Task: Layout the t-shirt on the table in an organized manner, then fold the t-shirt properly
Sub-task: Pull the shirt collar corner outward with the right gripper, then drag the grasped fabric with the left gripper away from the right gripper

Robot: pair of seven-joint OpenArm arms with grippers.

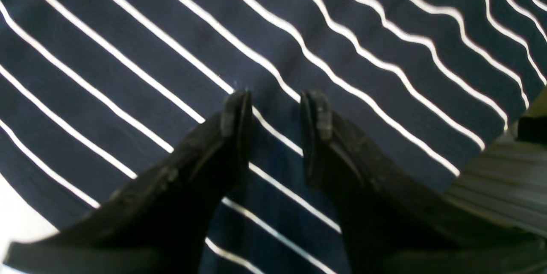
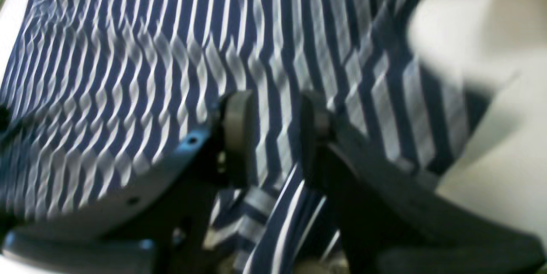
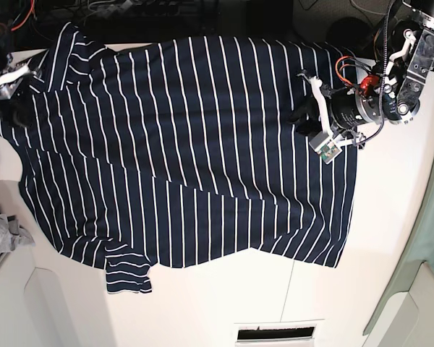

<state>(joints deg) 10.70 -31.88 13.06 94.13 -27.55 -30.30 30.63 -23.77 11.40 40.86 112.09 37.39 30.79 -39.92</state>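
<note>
The navy t-shirt [image 3: 188, 144] with thin white stripes lies spread over the white table [image 3: 390, 238], one sleeve at the far left and one at the near left. My left gripper [image 3: 301, 116] is over the shirt's right end. In the left wrist view it [image 1: 275, 103] is open, with flat striped fabric [image 1: 171, 51] under the fingertips and nothing between them. My right gripper [image 3: 14, 108] is at the shirt's left edge. The right wrist view is blurred: the gripper [image 2: 275, 116] stands open, with a bunch of striped fabric [image 2: 273, 214] lying on the table below and nothing between the jaws.
A small grey cloth [image 3: 0, 235] lies at the table's left edge. A thin seam [image 3: 289, 289] and a slotted vent [image 3: 275, 332] are at the front. Cables and dark gear sit behind the table. A ribbed grey surface [image 1: 504, 184] shows past the shirt's edge.
</note>
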